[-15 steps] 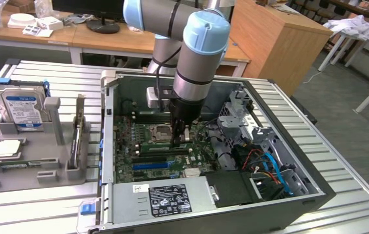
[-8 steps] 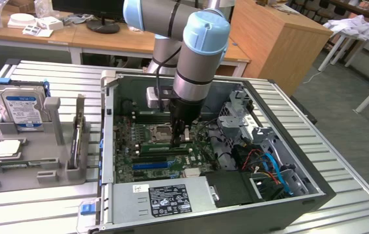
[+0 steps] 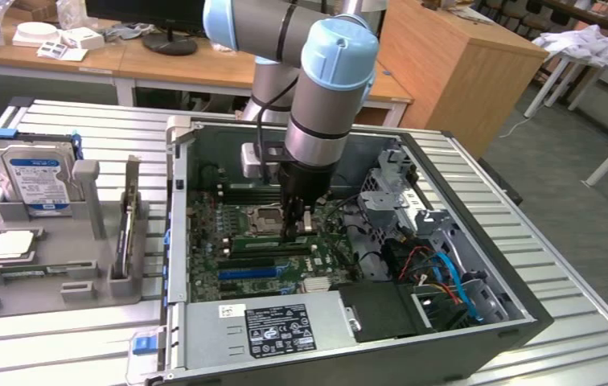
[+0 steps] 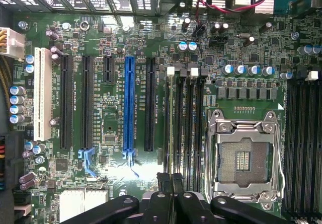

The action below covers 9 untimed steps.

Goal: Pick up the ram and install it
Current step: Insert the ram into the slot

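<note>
- Ram — seen edge-on as a thin pale strip along the outermost memory slot of the bank between the black expansion slot and the CPU socket; it lies on the expansion-slot side; whether it is fully seated, I cannot tell.
- Gripper closed on it; dark fingers sit tight on either side of the strip.
- Exterior view: the arm reaches straight down into the open computer case; fingertips are at motherboard level, just beside the socket.
- Grey tray on the slatted table, along the case's edge at the exterior view's left; hard drive upright at its far corner; silver processor chip flat near its outer edge — both well apart from the gripper.
- Thin upright piece along the tray's edge nearest the case; cannot tell what it is.
</note>
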Motion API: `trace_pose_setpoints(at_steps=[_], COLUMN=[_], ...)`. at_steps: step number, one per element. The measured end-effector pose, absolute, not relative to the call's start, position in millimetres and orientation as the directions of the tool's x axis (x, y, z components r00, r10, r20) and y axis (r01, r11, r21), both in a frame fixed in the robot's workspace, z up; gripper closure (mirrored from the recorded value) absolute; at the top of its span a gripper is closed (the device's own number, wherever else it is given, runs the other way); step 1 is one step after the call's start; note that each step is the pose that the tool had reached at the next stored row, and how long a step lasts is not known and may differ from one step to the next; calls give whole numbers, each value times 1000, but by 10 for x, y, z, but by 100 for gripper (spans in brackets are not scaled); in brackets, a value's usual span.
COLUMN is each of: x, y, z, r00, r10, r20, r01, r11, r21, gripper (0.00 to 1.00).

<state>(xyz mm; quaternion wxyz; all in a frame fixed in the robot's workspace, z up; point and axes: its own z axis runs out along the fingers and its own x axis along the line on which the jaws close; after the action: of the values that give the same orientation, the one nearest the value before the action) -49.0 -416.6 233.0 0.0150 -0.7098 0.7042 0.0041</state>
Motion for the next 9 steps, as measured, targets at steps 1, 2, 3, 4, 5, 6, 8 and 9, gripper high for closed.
trace_pose_setpoints(at_steps=[1, 2, 3, 4, 5, 6, 8, 9], x=[-490, -490, -489, -489, -489, -489, -489, -489], y=[-4166, -4166, -4166, -4166, -4166, -4166, -4166, -4166], z=[2330, 2328, 2325, 2322, 2319, 2317, 2317, 2317], r00=[8, 7, 6, 6, 5, 2, 0, 0], r10=[-1000, -1000, -1000, -1000, -1000, -1000, -1000, -1000], r20=[-27, -27, -27, -27, -27, -27, -27, -27], r01=[-1000, -1000, -1000, -1000, -1000, -1000, -1000, -1000], r11=[-7, -7, -6, -5, -4, -2, 0, 1], r21=[-16, -15, -15, -16, -16, -16, -15, -15], gripper=[88, 88, 88, 88, 88, 88, 88, 88])
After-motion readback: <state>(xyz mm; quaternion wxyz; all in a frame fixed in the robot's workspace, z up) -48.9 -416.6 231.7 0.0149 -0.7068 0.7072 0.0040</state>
